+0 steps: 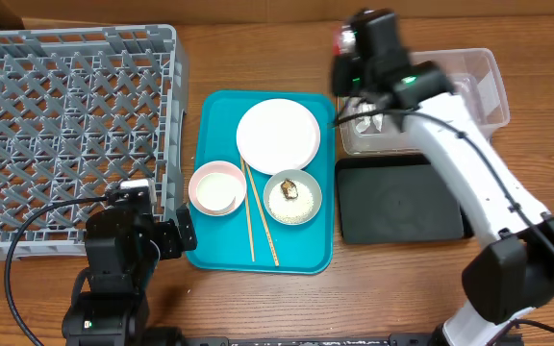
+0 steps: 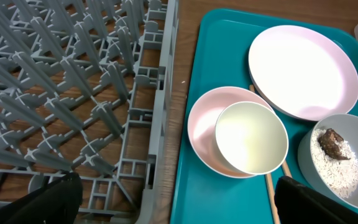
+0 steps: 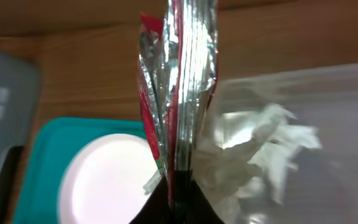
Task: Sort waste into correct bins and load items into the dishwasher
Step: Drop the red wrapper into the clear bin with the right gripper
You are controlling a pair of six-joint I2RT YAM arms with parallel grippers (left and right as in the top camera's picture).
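The right pincer (image 3: 178, 198) grips the red wrapper (image 3: 179, 81), with the napkin (image 3: 253, 149) just beside it in the clear tub (image 3: 347, 112). Beyond, the plate (image 1: 277, 135), pink bowl (image 1: 200, 197), grey bowl (image 1: 292, 197), cup (image 2: 252, 137) and chopsticks (image 1: 250, 226) wait on the tray (image 1: 306, 252). The rack (image 1: 65, 125) holds nothing. The left pincer (image 2: 179, 214) gapes wide.

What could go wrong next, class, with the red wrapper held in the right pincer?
The right pincer grips the red snack wrapper only by one edge; it may slip and land on the white plate. The crumpled napkin shows close beside it and might get dragged along.
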